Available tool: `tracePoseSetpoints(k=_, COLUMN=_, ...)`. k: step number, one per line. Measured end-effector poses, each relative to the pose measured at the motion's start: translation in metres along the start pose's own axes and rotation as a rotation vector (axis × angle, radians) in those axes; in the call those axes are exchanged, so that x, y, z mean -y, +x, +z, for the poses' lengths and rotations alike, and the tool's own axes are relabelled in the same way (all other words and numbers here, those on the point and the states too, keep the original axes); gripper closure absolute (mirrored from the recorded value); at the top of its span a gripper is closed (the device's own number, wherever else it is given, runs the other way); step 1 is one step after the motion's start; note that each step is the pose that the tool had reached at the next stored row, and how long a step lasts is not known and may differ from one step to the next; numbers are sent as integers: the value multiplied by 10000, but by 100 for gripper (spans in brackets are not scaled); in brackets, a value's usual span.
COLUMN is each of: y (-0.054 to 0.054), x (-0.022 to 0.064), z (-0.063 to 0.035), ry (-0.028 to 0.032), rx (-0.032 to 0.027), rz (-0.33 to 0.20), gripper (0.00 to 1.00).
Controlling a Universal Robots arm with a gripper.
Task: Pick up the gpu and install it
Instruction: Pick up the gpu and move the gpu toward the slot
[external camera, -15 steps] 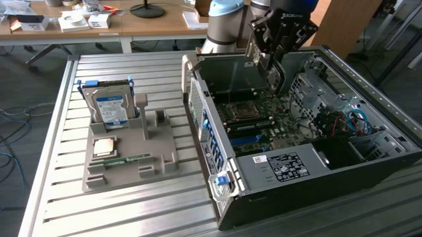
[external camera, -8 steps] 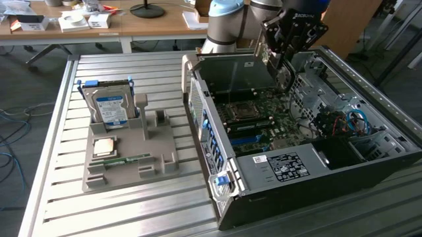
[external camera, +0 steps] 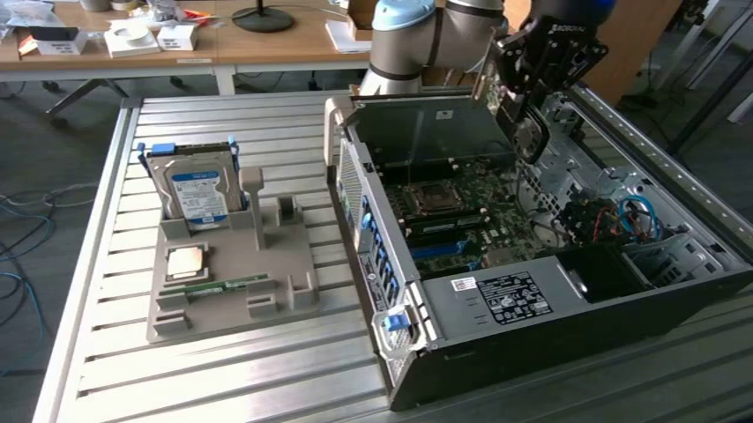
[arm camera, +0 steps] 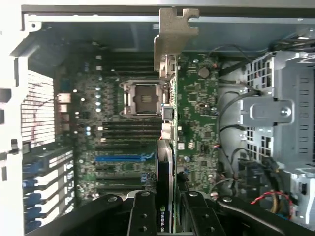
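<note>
Slatted metal table [external camera: 235, 370], open PC case [external camera: 588, 326] at the exterior view's right. Gripper [external camera: 526, 110] clamped on gpu [external camera: 532, 137], upper right of frame, above motherboard [external camera: 495, 203]; card edge-on in the wrist view, long axis running from fingers [arm camera: 142, 216] out toward its bracket [arm camera: 173, 37].

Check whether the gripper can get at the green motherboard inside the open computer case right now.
Probably yes: the gripper, shut on the thin black circuit card with a silver bracket, hangs above the open grey metal case, nothing between card and green motherboard.
</note>
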State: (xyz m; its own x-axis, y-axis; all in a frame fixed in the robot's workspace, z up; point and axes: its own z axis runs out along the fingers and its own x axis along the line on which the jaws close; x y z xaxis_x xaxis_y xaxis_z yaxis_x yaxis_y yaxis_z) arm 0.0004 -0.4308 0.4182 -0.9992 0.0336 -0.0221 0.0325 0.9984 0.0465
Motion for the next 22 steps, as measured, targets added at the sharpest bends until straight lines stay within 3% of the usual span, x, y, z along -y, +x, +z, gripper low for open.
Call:
tracePoseSetpoints(k=9, y=-325, x=-11, z=8, ry=-11, rx=-1, rz=-1, gripper=74)
tracePoseSetpoints(k=15, y=-341, x=-11, z=9, ry=-11, rx=-1, rz=0, gripper=74)
tracePoseSetpoints(k=22, y=-434, x=-15, z=11, ry=-11, rx=-2, rz=-1, gripper=74)
